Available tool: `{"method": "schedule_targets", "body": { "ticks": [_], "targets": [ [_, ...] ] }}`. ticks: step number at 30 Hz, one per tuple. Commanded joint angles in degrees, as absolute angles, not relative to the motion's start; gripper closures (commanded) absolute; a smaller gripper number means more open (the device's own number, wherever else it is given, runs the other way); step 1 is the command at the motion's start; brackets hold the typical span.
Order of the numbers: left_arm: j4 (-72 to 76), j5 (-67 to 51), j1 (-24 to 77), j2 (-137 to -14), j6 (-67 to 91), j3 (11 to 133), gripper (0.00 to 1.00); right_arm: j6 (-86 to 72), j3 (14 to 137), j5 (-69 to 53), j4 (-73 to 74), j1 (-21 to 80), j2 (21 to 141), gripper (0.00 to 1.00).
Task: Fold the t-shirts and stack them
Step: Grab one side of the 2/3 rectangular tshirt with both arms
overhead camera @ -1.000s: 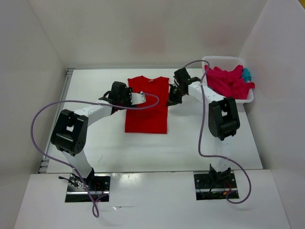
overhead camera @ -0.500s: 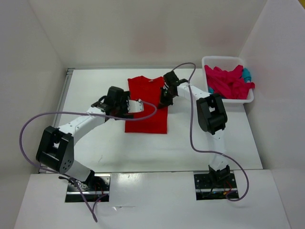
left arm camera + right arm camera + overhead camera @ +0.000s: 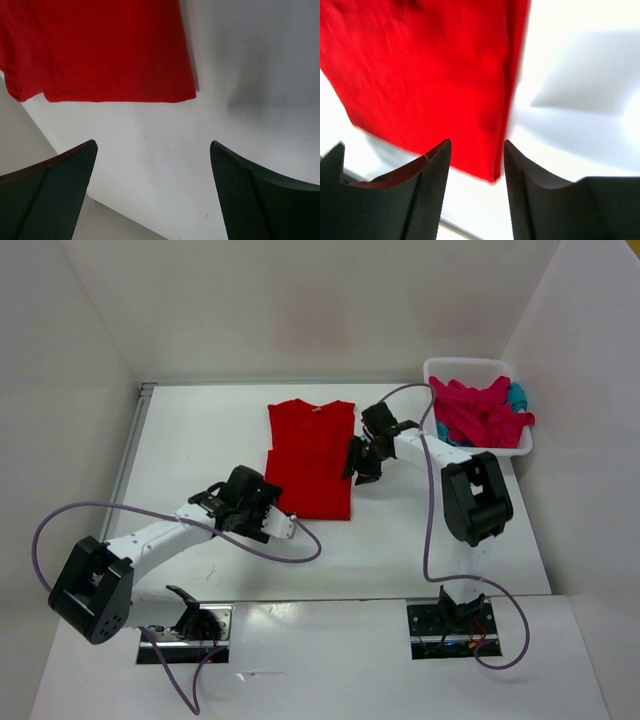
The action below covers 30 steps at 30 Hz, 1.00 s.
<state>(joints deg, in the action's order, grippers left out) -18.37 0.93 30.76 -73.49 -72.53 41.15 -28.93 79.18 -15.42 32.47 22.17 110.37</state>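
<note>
The left gripper (image 3: 152,145) is seen spread wide, with nothing held between its jaws; only bare table (image 3: 200,440) is found in the gap. It is hung low over the tabletop, just off the near left corner of the red t-shirt (image 3: 310,455) and apart from the cloth. From its wrist camera the shirt's near hem is caught straight ahead, lying flat.

Over on the other side, the right gripper (image 3: 476,144) is shown with its jaws parted by a narrow gap, and no cloth is pinched there. One edge of the red t-shirt and a corner are viewed through that gap, lying below on the table. In the overhead view this gripper is placed right at the shirt's right edge, about halfway along its length.

The red t-shirt itself is laid out in the middle of the table as a long, narrow rectangle, collar turned to the far side and hem to the near side. A small kink can be made out on its left edge.

At the far right corner the white lattice basket (image 3: 465,364) is parked. The crimson-pink t-shirt (image 3: 480,410) is heaped in it, crumpled and spilling over the rim. The teal-blue t-shirt (image 3: 517,395) is tucked at its right side, mostly covered.
</note>
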Motion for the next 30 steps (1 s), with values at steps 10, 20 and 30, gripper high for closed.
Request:
{"method": "schedule_targets", "body": {
  "ticks": [10, 20, 30],
  "targets": [
    [-14.06, 0.97, 30.59, -81.3, -80.24, 40.34, 0.1, -32.07, 65.31, -18.81, 27.6, 25.83, 102.66, 0.41],
    [-12.39, 0.35, 31.2, -83.5, -79.54, 38.58, 0.23, -33.13, 64.07, -21.18, 26.54, 27.42, 104.67, 0.37],
    [-10.9, -1.32, 31.2, -87.44, -77.87, 40.25, 0.39, -32.61, 62.84, -21.71, 27.16, 27.42, 105.29, 0.36]
  ]
}}
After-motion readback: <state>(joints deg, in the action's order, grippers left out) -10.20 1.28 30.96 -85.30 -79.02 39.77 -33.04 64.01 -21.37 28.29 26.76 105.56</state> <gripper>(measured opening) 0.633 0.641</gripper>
